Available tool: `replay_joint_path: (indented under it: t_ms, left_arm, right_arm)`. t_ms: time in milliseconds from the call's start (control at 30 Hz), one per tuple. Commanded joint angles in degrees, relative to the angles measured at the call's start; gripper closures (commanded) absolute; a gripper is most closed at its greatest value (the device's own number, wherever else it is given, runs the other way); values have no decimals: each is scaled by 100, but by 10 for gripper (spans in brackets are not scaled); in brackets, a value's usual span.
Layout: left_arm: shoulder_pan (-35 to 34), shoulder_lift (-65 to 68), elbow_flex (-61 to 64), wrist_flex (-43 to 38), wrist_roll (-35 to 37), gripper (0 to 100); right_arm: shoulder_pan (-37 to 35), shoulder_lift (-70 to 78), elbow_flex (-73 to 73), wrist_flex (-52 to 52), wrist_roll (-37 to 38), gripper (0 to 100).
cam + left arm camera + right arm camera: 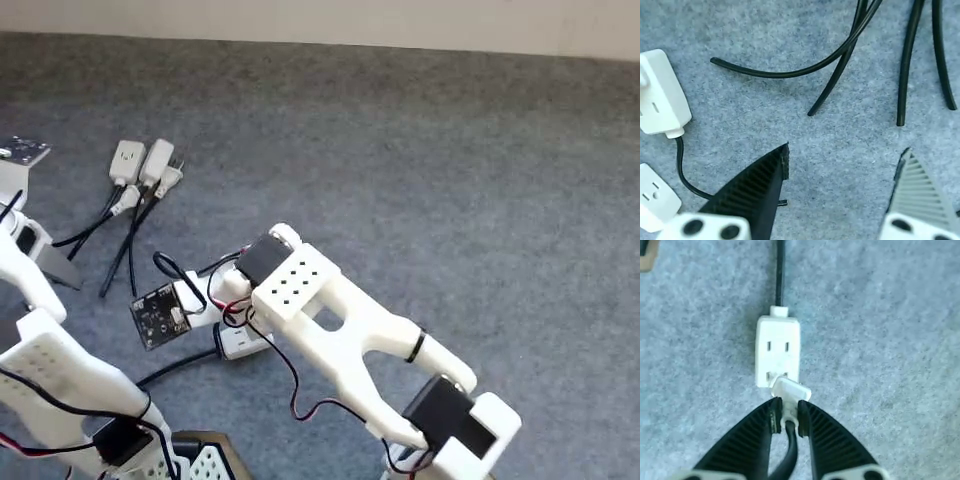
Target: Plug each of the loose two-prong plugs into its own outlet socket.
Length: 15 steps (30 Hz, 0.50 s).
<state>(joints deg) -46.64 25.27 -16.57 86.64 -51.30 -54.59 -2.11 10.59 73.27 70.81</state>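
My right gripper [787, 407] is shut on a white two-prong plug [790, 389] with a black cord. The plug is pressed against the near end of a white outlet socket [778, 350] lying on the grey carpet. From above, that socket [243, 345] lies under the right gripper [232, 322] in the lower middle. My left gripper [845, 150] hangs open over bare carpet, nothing between its fingers, at the left edge [58, 268]. Two more white sockets [660, 100] [654, 197] lie beside it. A loose white plug [172, 178] rests at the upper left.
Several black cords [840, 55] run across the carpet ahead of the left gripper and fan out from the socket cluster [127, 160]. The grey carpet [450, 170] stretches to the right and back. A pale wall strip [400, 20] borders the far side.
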Motion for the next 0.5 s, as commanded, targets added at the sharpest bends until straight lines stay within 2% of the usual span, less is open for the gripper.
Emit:
replay_joint_path:
  t_ms: [0,267,467]
  left_arm:
    - [-4,-40,-233,-35,-18,663]
    - [-22,-31,-224,-35,-18,663]
    - [-31,-31,-215,-9,-18,663]
  right_arm:
    - [-189,-716,-4,391,308,995]
    - [-312,-752,136,374,360,995]
    - [-338,-752,716,-233,369,995]
